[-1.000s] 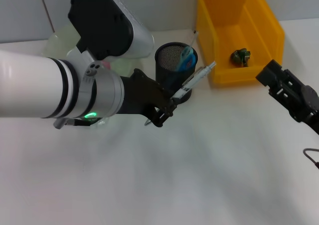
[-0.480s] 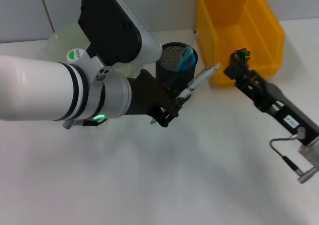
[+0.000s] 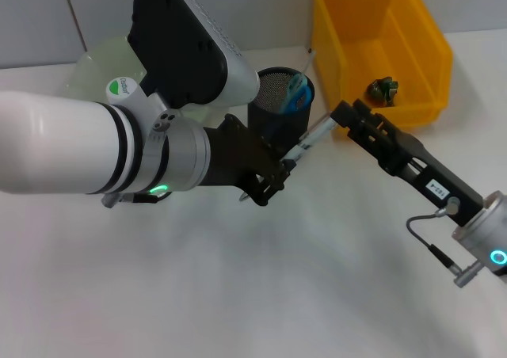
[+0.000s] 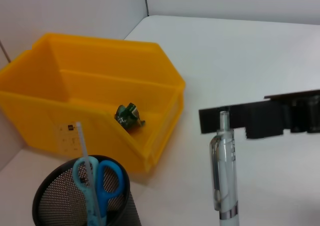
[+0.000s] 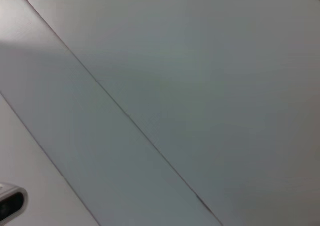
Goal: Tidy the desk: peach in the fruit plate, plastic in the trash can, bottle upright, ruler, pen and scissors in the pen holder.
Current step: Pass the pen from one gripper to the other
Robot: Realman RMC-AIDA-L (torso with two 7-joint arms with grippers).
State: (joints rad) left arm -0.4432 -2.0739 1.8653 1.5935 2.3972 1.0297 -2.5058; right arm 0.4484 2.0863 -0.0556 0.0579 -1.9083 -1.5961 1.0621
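Left claw [image 3: 273,180]: I log it closed on one pen [image 3: 310,139], gripped at the pen's lower end, the barrel slanting up beside the pen holder [image 3: 279,107]. Right claw [image 3: 342,114]: I see it reaching in from the right, its tip touching or just beside the pen's upper end; I cannot tell how far its fingers are parted.

Count, going outward:
- One pen, clear-barrelled, held off the bench [image 3: 261,295].
- One black mesh pen holder, standing just behind the left claw.
- One pair of blue-handled scissors [image 3: 296,93] inside the holder, plus one thin clear strip [image 4: 83,146] standing in it, possibly the ruler.
- One yellow trash bin [image 3: 380,49] to the right of the holder, with one crumpled green piece of plastic [image 3: 383,89] in it.
- One pale green plate [image 3: 103,65] behind the left arm, mostly hidden.

The left wrist view shows the pen's clip and the holder's contents closer. The right wrist view shows a grey surface with dark seams, and part of a camera housing at the lower left.
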